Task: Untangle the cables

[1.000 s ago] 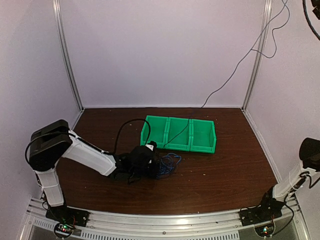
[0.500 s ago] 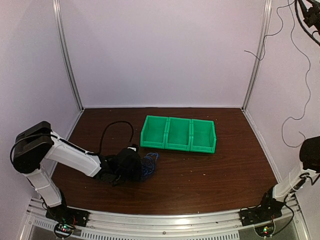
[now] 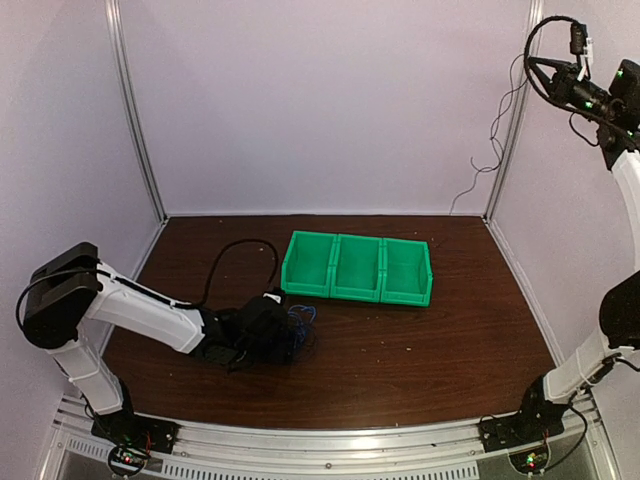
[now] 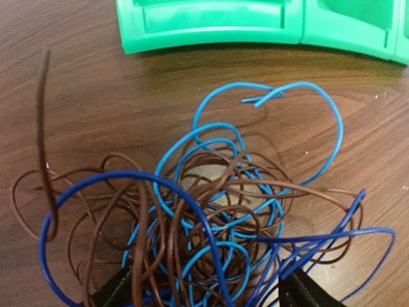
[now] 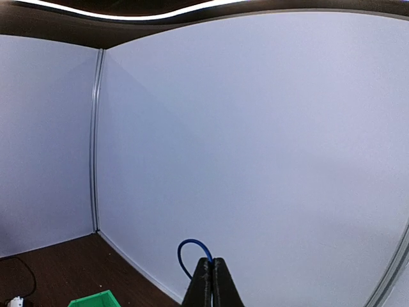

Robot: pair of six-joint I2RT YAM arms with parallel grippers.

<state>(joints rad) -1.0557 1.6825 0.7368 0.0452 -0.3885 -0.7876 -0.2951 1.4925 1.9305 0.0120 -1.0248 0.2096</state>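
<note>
Top view: the cable tangle (image 3: 300, 325) lies on the bench (image 3: 450, 350), just in front of the near left corner of the green three-compartment bin (image 3: 356, 268). The left gripper (image 3: 280, 330) is set low against the tangle's left side. The right arm (image 3: 628, 180) is raised high in the far right corner, and a thin strand (image 3: 497, 140) hangs from it towards the back of the bench. The height is judged to be meant to draw that strand clear of the bunch.

Left wrist view: light blue, dark blue and brown wires are seen looped through one another and are not yet separated. The jaws are spread wide at either side of the tangle's near edge, with nothing clamped. This is judged to be a release or a fresh approach.

Right wrist view: the jaws of the right gripper (image 5: 211, 281) are pressed together, and a blue cable (image 5: 190, 252) is pinched at their tips, a small loop arching out beside them.
</note>
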